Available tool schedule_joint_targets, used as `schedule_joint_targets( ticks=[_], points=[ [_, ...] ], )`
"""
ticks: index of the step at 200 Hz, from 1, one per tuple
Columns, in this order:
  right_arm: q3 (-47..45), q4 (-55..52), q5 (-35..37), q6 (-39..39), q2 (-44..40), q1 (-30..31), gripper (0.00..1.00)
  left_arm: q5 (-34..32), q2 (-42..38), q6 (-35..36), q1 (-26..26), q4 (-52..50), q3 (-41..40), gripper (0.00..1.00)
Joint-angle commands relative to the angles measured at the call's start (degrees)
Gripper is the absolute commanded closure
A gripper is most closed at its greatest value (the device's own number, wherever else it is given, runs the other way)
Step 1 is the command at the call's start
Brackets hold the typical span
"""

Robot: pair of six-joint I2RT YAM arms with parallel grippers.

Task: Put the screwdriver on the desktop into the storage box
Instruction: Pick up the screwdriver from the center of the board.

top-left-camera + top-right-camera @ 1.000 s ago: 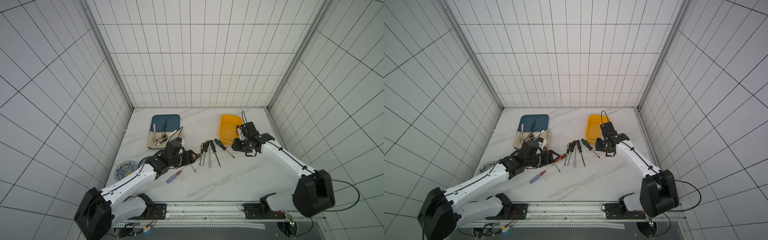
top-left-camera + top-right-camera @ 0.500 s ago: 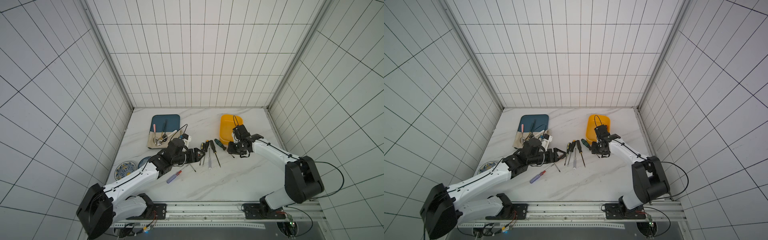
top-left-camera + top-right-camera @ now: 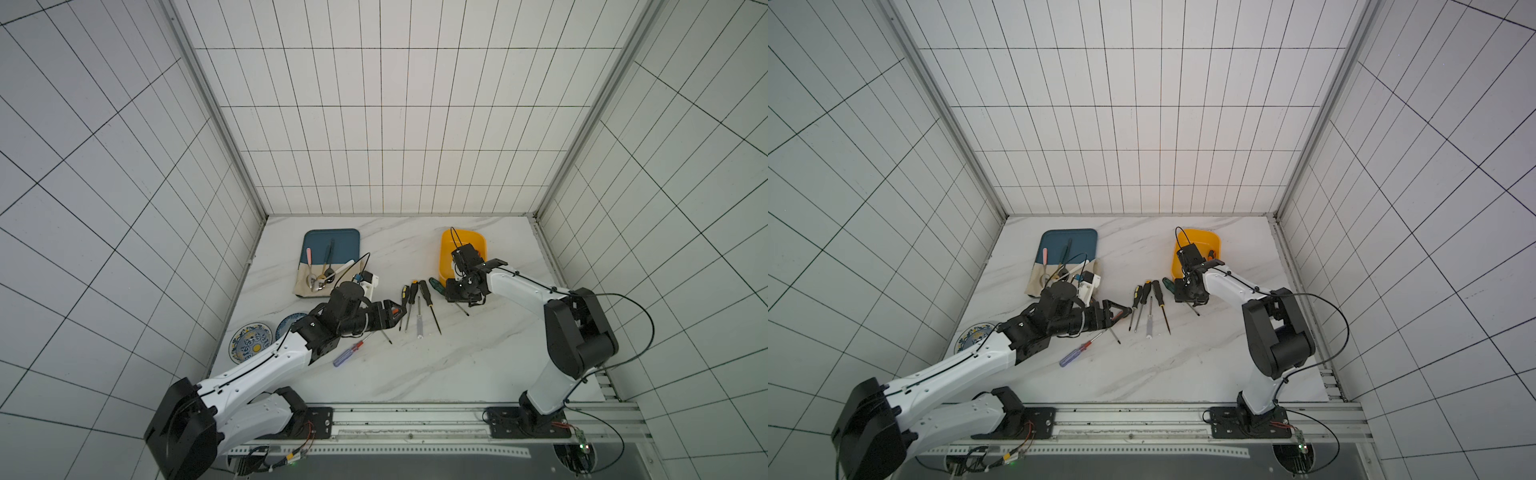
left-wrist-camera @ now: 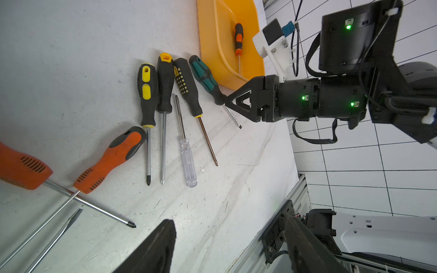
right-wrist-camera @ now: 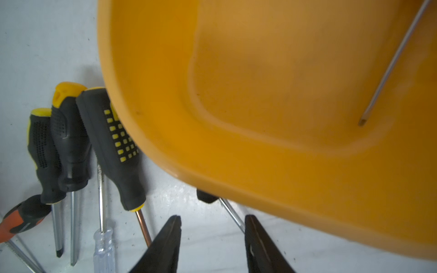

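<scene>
Several screwdrivers lie on the desktop in a loose row. The teal-handled screwdriver lies closest to the yellow-orange storage box. My right gripper hangs open low over its shaft, which runs close along the inside of one finger. A small orange-and-black screwdriver lies inside the box. My left gripper is open and empty, above two orange-handled screwdrivers.
Black-and-yellow screwdrivers, a clear-handled one and a blue-handled one lie between the arms. A dark teal tray with spoons and a cloth sits at the back left. Two patterned plates lie by the left wall.
My right gripper has moved left from beside the box to the teal-handled screwdriver. The left gripper has edged slightly right toward the row. Neither has changed its opening.
</scene>
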Motion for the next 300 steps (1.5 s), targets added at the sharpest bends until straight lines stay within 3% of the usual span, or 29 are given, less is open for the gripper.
schedule_joint_targets(
  ticks=[1,92,179,300],
  points=[
    [3.96,-2.34,1.91,-1.51,2.14,0.54,0.53,-0.80,-0.53,0.62,-0.07,-0.18,-0.54,0.23],
    [8.78,-4.68,1.42,-2.80,7.08,1.70,0.54,-1.80,-0.57,0.35,0.03,-0.90,-0.89,0.23],
    [10.08,-6.09,1.78,-3.71,9.34,3.76,0.63,-2.40,-0.30,0.24,0.08,-1.26,-0.82,0.23],
    [14.78,-9.06,5.63,-5.30,14.23,6.04,0.61,-2.40,-0.06,-0.04,0.09,-1.34,-1.03,0.23]
  ],
)
